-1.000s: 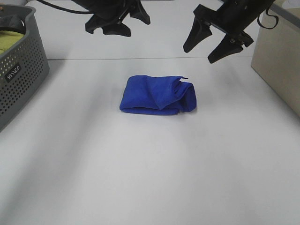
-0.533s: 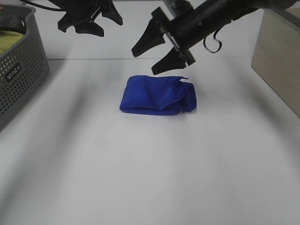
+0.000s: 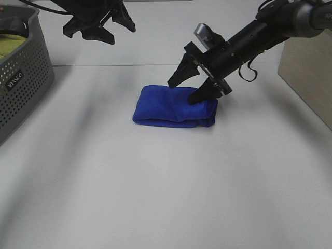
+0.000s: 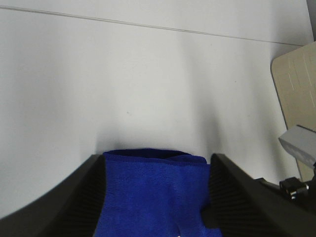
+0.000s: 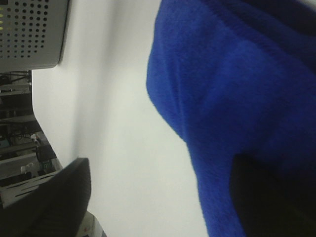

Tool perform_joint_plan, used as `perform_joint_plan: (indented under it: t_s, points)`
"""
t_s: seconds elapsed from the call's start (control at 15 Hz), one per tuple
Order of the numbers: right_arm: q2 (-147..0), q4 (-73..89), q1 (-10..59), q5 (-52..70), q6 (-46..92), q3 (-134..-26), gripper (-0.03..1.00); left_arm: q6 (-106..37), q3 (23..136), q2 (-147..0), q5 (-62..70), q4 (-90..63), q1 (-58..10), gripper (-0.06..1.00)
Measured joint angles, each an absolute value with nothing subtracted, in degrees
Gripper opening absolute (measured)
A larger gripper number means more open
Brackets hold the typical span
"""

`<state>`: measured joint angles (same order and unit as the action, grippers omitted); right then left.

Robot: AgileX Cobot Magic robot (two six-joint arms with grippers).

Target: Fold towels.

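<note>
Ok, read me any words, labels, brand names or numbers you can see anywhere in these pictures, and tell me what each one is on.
White lettering on the side of the grey perforated basket, sitting on the left of the table: sideways and too blurred to read for sure.
Blue towel: no tag or writing shows.
Beige box at the right edge: no writing shows.
Nothing else legible in any view.

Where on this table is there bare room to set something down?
The whole near half, in front of the blue towel, is bare, as is the strip between towel and grey basket. It is crowded at the towel's right end, where the right gripper reaches in.
</note>
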<state>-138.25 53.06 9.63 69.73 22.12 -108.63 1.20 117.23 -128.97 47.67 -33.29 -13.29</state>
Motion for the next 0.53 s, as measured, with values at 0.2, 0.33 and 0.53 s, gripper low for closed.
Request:
perform_joint_plan:
  t_s: [0.2,0.33,0.53]
  points:
    - [-138.7,49.4,7.5,69.8,22.1,-108.6,0.75,1.2,117.2,-129.0,48.1,-33.2,-13.3,0.59]
    - [-138.7,45.0,7.5,69.7,22.0,-108.6,0.75,0.7,117.2,-128.9,49.2,-33.0,-13.3,0.59]
    - [-136.1,38.0,7.5,69.7,18.6,-108.6,0.75,-1.5,117.2,-126.6,53.5,-28.6,-13.3,0.59]
